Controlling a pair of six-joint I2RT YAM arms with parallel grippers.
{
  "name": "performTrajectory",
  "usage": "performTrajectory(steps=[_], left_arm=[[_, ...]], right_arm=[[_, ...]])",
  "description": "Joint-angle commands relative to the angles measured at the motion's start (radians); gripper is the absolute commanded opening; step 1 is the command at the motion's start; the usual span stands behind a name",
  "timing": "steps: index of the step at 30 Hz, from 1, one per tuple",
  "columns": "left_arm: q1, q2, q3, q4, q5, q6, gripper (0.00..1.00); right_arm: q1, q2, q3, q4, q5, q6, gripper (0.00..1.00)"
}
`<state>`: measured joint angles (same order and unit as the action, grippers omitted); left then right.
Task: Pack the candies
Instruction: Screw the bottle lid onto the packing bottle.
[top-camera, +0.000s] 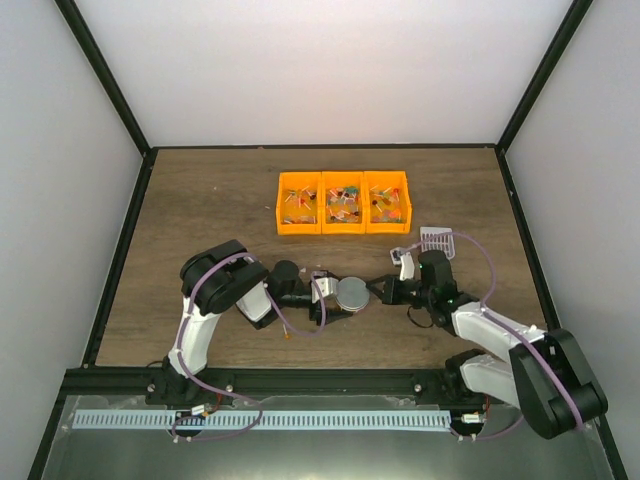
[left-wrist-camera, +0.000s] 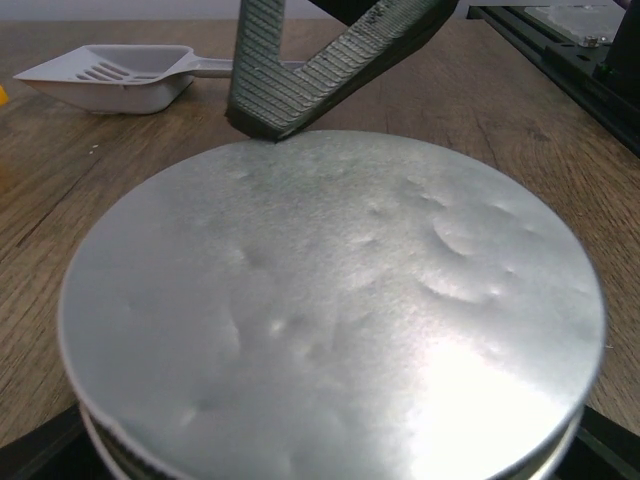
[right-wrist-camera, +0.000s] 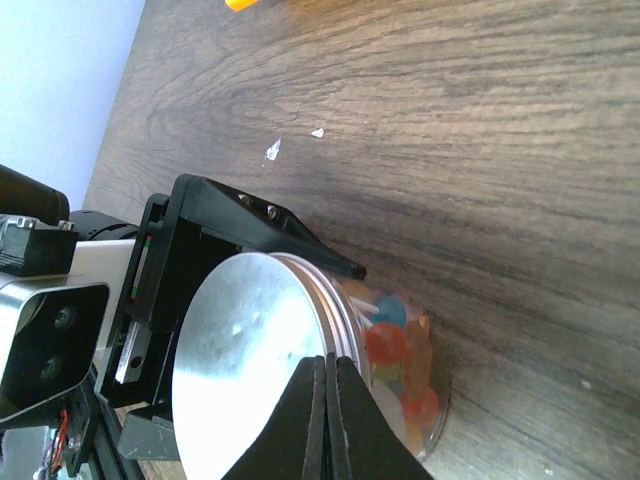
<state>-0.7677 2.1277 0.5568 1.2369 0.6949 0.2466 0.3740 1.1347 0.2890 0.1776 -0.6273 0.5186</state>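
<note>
Both arms are folded low over the near middle of the wooden table (top-camera: 200, 200), reaching in twd each other. L arm's forearm runs rightward, wrist level. The left gripper (top-camera: 335, 300) is closed round a small clear jar (right-wrist-camera: 400, 370), one black finger on each side of it just under the rim. R arm comes in from the right, elbow back by its base. The right gripper (top-camera: 383, 291) has its fingers pressed flat together w/ nothing between them, tips resting on the edge of the jar's silver lid (left-wrist-camera: 330, 310).

From overhead the jar is just a grey disc btwn the two wrists. You can't see what's inside it.

R wrist cam sees the jar side-on. There are candies (right-wrist-camera: 385, 345) inside, red, orange and a blue-ish one, packed against the clear wall. The lid sits on top.

L wrist cam is nearly all lid. The metal is dimpled, and the R fingers make a closed wedge at its far edge. The ribbed pads show here only.

More candies lie in all 3 compartments of the orange bin (top-camera: 279, 205) at the far centre, well apart from the jar. The pale slotted scoop (top-camera: 437, 240) lies on the table near the R wrist.
</note>
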Motion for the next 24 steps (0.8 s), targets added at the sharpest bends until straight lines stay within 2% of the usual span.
performTrajectory(steps=[1,16,24], left_arm=[[0.035,0.063,0.017,-0.259,-0.232,-0.103,0.75],[0.035,0.058,0.014,-0.249,-0.227,-0.112,0.75],[0.035,0.069,0.005,-0.237,-0.211,-0.105,0.75]], right_arm=[[0.110,-0.027,-0.083,-0.211,-0.257,0.072,0.01],[0.125,-0.149,-0.102,-0.256,-0.222,0.128,0.01],[0.094,-0.127,0.066,-0.375,-0.129,0.041,0.01]])
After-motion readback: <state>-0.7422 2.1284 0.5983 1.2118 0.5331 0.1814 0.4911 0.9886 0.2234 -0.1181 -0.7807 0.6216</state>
